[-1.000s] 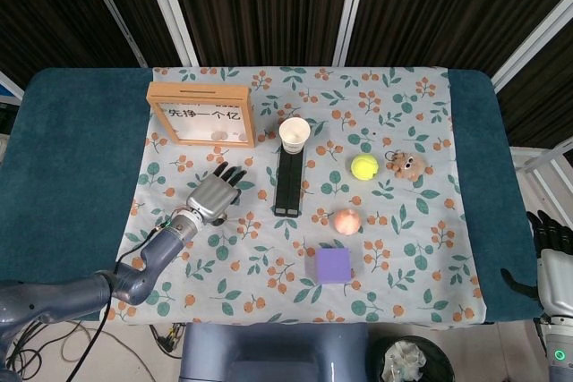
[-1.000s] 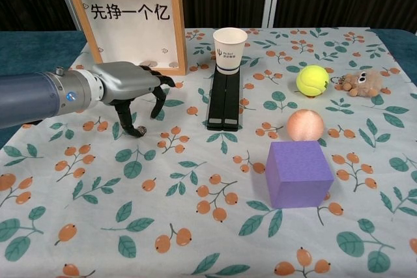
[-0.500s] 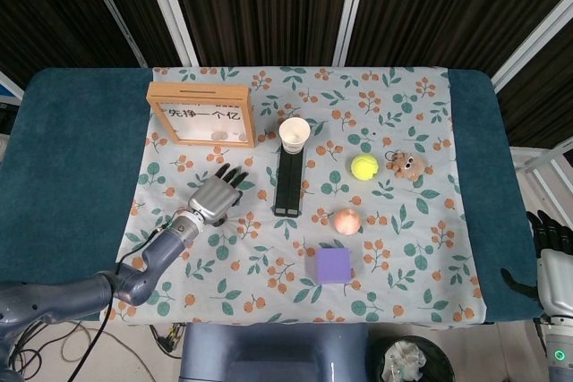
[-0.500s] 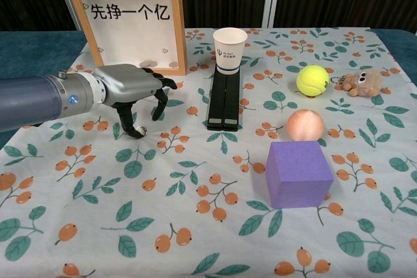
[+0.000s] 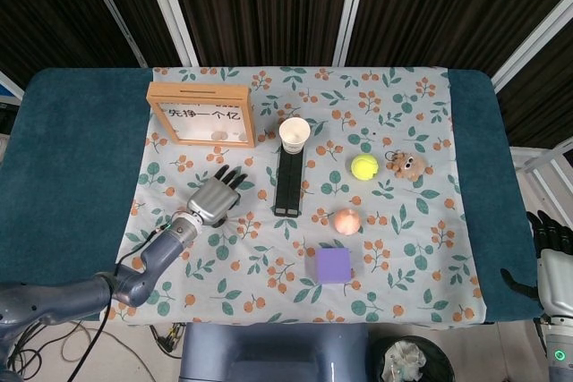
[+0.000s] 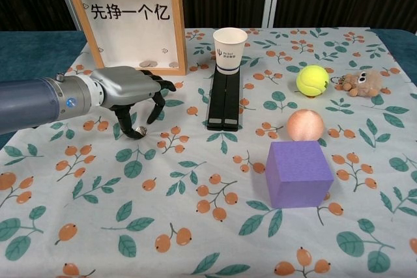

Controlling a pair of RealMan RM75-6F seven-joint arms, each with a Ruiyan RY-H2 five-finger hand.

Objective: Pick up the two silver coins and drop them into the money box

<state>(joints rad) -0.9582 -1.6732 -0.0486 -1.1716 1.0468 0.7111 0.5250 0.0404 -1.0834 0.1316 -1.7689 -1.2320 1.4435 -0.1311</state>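
Head view: left hand [image 5: 213,199] low over bench [image 5: 81,176], just in front of money box [image 5: 200,114]; right hand [image 5: 553,261] at right edge, fingers unclear. Chest view: left fingers [image 6: 125,124] curled, apparently pinching silver coin [image 6: 141,131] against cloth.

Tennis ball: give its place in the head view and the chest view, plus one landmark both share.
Head view: tennis ball right of centre, just left of the plush toy.
Chest view: tennis ball upper right, again just left of the plush toy.
Shared landmark: the paper cup, to the ball's left in both.
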